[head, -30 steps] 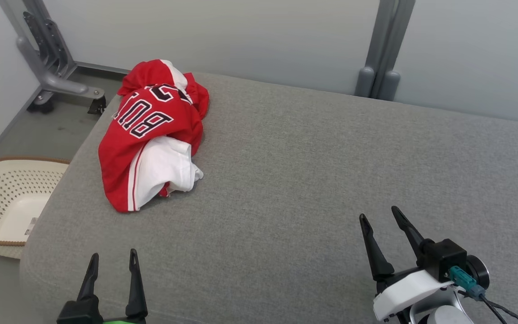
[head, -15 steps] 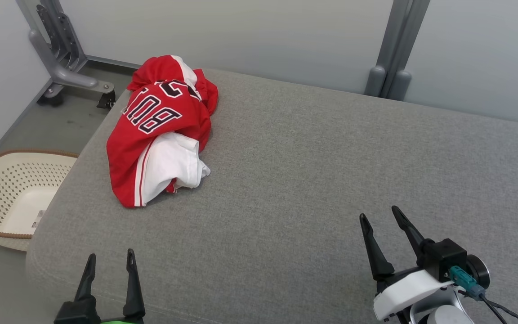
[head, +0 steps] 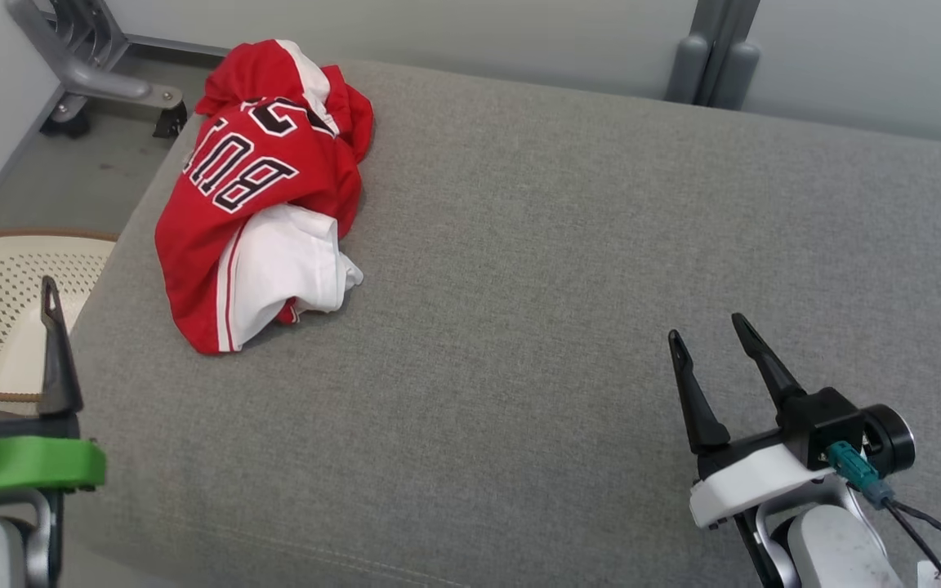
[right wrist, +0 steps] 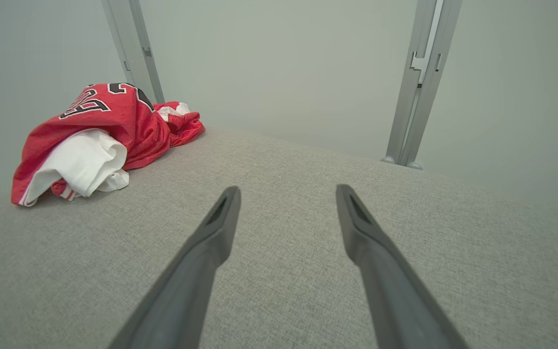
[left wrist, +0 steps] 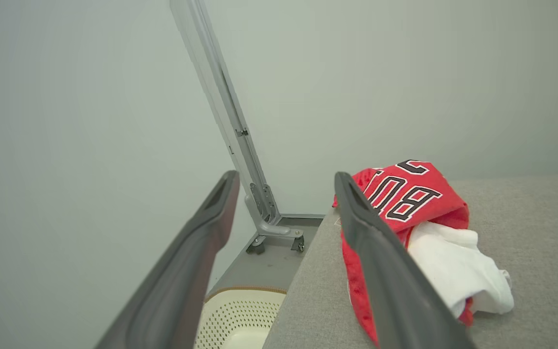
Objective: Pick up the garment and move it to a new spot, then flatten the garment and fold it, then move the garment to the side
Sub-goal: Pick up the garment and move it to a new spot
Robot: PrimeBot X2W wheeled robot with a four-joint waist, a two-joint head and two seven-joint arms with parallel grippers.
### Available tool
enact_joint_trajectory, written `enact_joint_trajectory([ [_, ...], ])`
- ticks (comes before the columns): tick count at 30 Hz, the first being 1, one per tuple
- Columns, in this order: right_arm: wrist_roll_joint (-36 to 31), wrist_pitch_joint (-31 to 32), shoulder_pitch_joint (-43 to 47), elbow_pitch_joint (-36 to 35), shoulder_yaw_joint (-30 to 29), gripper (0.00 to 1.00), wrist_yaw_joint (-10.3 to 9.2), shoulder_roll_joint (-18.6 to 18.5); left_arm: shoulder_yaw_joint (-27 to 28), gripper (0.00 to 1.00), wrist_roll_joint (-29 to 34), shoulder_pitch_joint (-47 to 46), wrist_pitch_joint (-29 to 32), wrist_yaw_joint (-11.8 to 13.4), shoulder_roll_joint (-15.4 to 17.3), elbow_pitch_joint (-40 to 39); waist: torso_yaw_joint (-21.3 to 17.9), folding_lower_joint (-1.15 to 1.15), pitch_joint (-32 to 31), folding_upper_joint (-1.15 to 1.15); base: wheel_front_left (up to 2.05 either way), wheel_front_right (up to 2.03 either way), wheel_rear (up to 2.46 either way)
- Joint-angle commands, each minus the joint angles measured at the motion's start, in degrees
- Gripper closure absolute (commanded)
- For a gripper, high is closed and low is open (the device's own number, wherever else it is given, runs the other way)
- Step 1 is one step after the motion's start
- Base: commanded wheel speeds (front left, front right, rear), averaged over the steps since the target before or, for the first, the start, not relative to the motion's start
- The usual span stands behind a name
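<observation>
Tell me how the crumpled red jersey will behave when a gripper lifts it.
The jersey will probably sag floppily: it lies in soft crumpled folds, so pinching one spot likely leaves the rest hanging. It looks thin, so probably light. Its white part bunches loosely and may unfurl; on the grey cushion it should not roll.

The jersey is red with a white panel and black letters edged white. The cushion is flecked grey; the laundry basket is cream, hole-dotted, brown-rimmed.

Before me, the grey fabric-covered bench carries one crumpled red-and-white jersey near its far left corner.
</observation>
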Motion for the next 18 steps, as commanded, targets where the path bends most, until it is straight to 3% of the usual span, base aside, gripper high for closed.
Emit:
enact_joint_trajectory([
  [1, -1.0, -0.2, -1.4, -0.6, -0.2, 0.00, 0.00, -0.3, 0.3, 0.00, -0.2, -2.5, 0.7, -1.3, 1.9, 2.3, -1.4, 0.00, 4.3, 0.00, 0.00, 0.00, 0.00],
  [5, -3.6, -0.2, -3.2, -1.7, -0.6, 0.00, 0.00, -0.3, -2.2, 0.00, -0.6, -9.3, 4.3, -4.6, 7.8, 8.6, -2.8, 0.00, 7.9, 0.00, 0.00, 0.00, 0.00],
  [7, -4.6, -0.2, -4.0, -2.2, -1.1, 0.00, 0.00, -0.2, -4.0, 0.00, -2.0, -12.3, 6.1, -5.3, 9.1, 12.0, -3.2, 0.00, 9.5, 0.00, 0.00, 0.00, 0.00],
  [13, -7.6, -0.2, -5.9, -3.3, -1.7, 0.00, -0.01, -0.2, -13.1, 0.00, -9.1, -19.9, 10.9, -5.9, 11.0, 23.1, -4.7, 0.00, 14.7, 0.00, 0.00, 0.00, 0.00],
  [18, -8.7, -0.2, -6.7, -3.7, -1.9, 0.00, -0.01, -0.2, -17.4, 0.00, -14.7, -23.1, 10.3, -5.9, 12.3, 29.5, -5.9, 0.00, 16.7, 0.00, 0.00, 0.00, 0.00],
])
